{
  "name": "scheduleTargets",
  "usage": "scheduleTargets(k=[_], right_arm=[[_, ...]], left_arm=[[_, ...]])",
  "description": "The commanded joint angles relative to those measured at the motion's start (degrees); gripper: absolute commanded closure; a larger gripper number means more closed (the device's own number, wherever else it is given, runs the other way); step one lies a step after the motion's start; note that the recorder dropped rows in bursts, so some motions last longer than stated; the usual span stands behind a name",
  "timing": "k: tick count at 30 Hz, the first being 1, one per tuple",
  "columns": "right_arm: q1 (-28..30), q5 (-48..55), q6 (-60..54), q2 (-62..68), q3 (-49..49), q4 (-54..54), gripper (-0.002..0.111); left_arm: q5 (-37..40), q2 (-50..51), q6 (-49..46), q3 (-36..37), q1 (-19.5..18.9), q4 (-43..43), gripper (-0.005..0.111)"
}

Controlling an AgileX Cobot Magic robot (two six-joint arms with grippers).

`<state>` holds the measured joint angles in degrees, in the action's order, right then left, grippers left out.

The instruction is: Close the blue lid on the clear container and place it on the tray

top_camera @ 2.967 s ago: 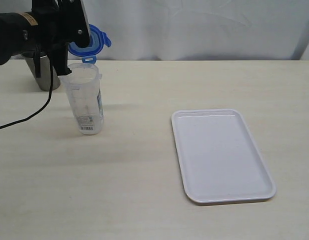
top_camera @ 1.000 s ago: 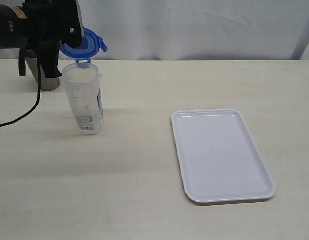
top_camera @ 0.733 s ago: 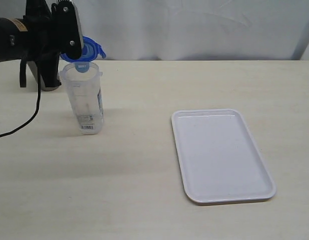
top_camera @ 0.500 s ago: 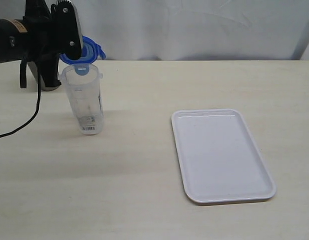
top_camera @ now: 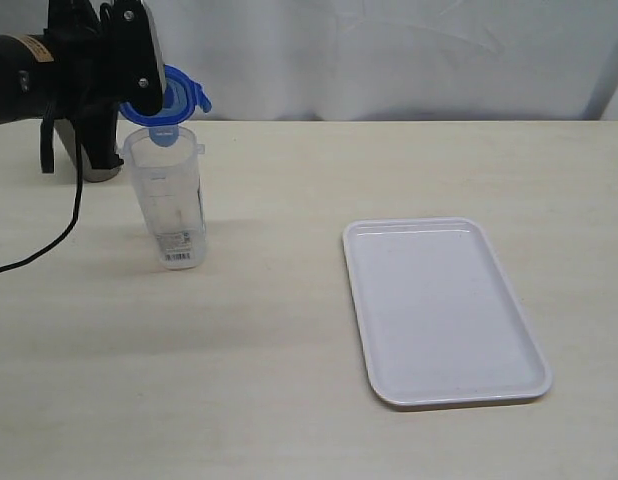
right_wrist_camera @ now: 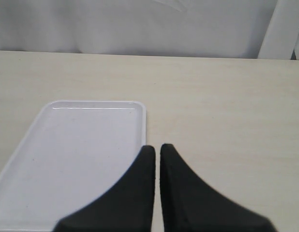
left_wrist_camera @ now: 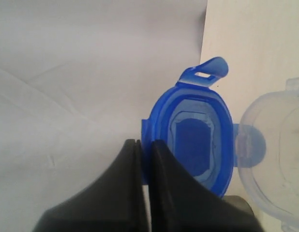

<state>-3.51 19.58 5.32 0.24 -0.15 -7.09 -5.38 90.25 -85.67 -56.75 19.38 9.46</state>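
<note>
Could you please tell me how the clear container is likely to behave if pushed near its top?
Probably tips readily: the clear container is tall and narrow on a small base. It looks empty, so likely light and easily shoved. Its smooth plastic may slip when gripped.

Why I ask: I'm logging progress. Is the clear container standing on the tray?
No, the clear container stands on the table, well apart from the tray.

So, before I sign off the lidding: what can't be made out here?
Exterior view: where the lid is pinched, hidden behind the arm.
Left wrist view: most of the container, cut by the edge.
Exterior view: label print, too small.
Right wrist view: tray's near end, behind the right gripper.
</note>
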Motion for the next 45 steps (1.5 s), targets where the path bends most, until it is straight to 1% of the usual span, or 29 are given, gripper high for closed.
scheduleTargets(k=[1, 3, 6, 8, 11, 13, 17, 20, 22, 26, 28, 30, 37, 43, 45], right_arm=[[0.07, -0.03, -0.04, -0.24, 0.15, 0.23, 0.104], [0.07, -0.03, -0.04, -0.24, 0.15, 0.23, 0.104], [0.07, -0.03, -0.04, -0.24, 0.15, 0.23, 0.104], [0.07, -0.03, -0.04, -0.24, 0.15, 0.23, 0.104], [0.07, -0.03, -0.04, -0.24, 0.15, 0.23, 0.104], [0.07, -0.03, -0.04, -0.24, 0.15, 0.23, 0.104], [0.07, -0.03, -0.04, -0.24, 0.15, 0.23, 0.104], [0.07, -0.03, -0.04, -0.24, 0.15, 0.23, 0.104], [0.07, -0.03, -0.04, -0.24, 0.15, 0.23, 0.104], [0.07, -0.03, -0.04, -0.24, 0.15, 0.23, 0.104], [0.07, -0.03, -0.18, -0.24, 0.15, 0.23, 0.104], [0.07, -0.03, -0.18, -0.24, 0.15, 0.23, 0.104], [0.07, -0.03, -0.18, -0.24, 0.15, 0.23, 0.104], [0.07, -0.03, -0.18, -0.24, 0.15, 0.23, 0.104], [0.07, -0.03, -0.05, -0.24, 0.15, 0.23, 0.104]], left_arm=[[-1.88, -0.42, 0.1, 0.21, -0.29, 0.65, 0.107], [-2.15, -0.42, 0.1, 0.21, -0.04, 0.65, 0.107], [-6.87, -0.55, 0.1, 1.66, -0.01, 0.65, 0.107], [-8.46, -0.68, -0.12, 2.79, -0.01, 0.65, 0.107], [-8.9, -0.68, -3.67, 4.16, -0.01, 0.65, 0.107], [-9.21, -0.76, -4.06, 4.67, -0.01, 0.65, 0.107], [-10.54, -0.76, -4.49, 4.75, -0.01, 4.81, 0.107], [-12.53, -1.23, -7.14, 4.89, -0.01, 9.08, 0.107], [-15.25, -1.82, -8.99, 6.06, -0.01, 9.87, 0.107], [-19.48, -2.85, -9.13, 8.12, -0.01, 9.72, 0.107], [-19.67, -2.91, -9.13, 8.49, 0.07, 9.63, 0.107], [-19.77, -2.91, -9.13, 8.69, 0.96, 9.74, 0.107], [-19.87, -2.91, -10.55, 8.69, 5.54, 11.03, 0.107], [-19.87, -2.91, -17.33, 8.69, 5.99, 18.71, 0.107], [-19.87, -2.91, -17.75, 8.69, 5.99, 18.84, 0.107]])
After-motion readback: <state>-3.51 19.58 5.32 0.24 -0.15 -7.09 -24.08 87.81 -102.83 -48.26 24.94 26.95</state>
